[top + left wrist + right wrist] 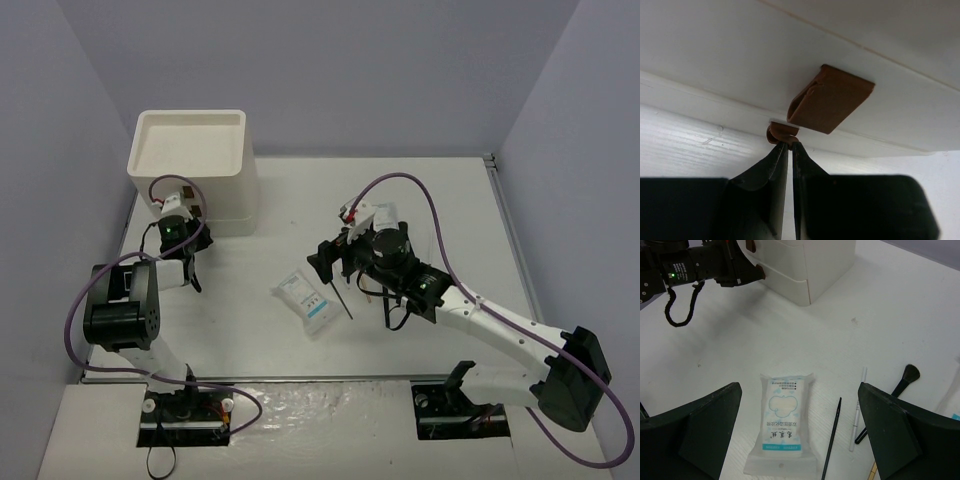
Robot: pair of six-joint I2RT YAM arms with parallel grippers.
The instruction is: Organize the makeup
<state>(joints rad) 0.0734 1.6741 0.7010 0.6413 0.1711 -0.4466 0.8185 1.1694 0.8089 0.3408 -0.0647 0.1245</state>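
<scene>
A white flat packet with blue print (308, 300) (782, 422) lies mid-table. Next to it are a thin black stick (832, 440), a thin white tube (858, 410) and a black brush (905, 380). A wooden stick's end (872, 470) shows at the bottom edge, and another packet's corner (952, 407) at the right edge. My right gripper (352, 282) (799, 405) hangs open above the packet and the black stick. My left gripper (186, 205) (790, 145) is shut on a small brown drawer handle (782, 132) (760, 272) low on the box front.
The big white three-drawer box (190, 160) (810, 270) stands at the back left with its tray-like top open to the camera. A second brown handle (832, 100) sits just above the pinched one. Side walls close in left and right.
</scene>
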